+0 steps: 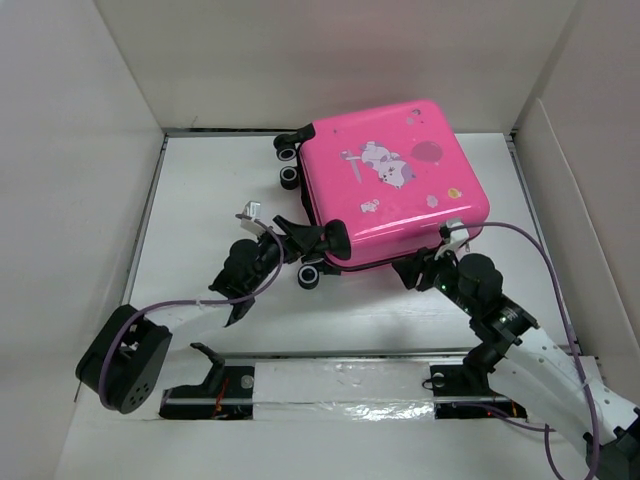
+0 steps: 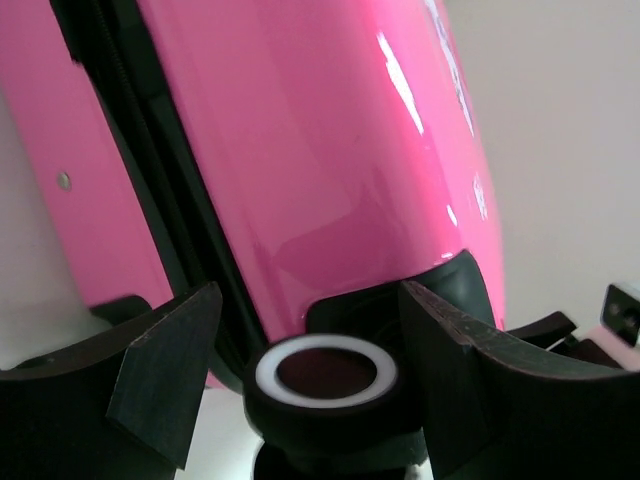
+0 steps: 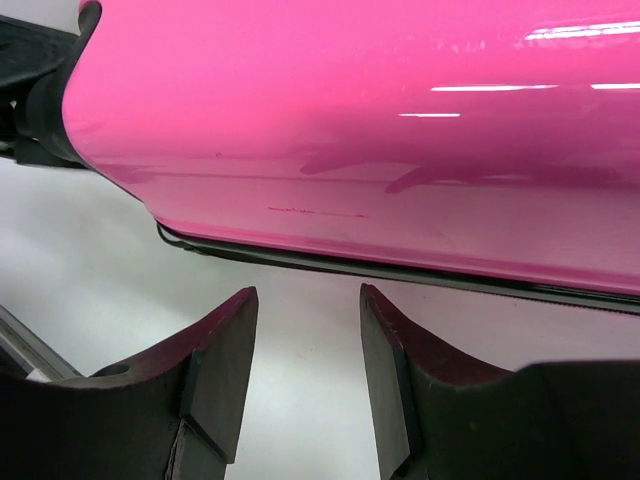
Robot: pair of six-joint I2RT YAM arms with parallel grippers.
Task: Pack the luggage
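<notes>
The pink luggage (image 1: 390, 185) lies closed and flat on the white table, its caster wheels to the left. My left gripper (image 1: 310, 245) is at its near-left corner, jaws open on either side of a black-and-white caster wheel (image 2: 325, 370) below the pink shell (image 2: 320, 150); the left gripper (image 2: 310, 295) does not clamp it. My right gripper (image 1: 425, 268) is at the near-right edge. In the right wrist view the right gripper (image 3: 307, 293) is open and empty, just short of the shell (image 3: 350, 120) and its dark zipper seam (image 3: 400, 270).
Two more caster wheels (image 1: 290, 165) stick out at the suitcase's far-left side. White walls (image 1: 70, 200) box in the table on the left, back and right. A metal rail (image 1: 340, 385) runs along the near edge between the arm bases.
</notes>
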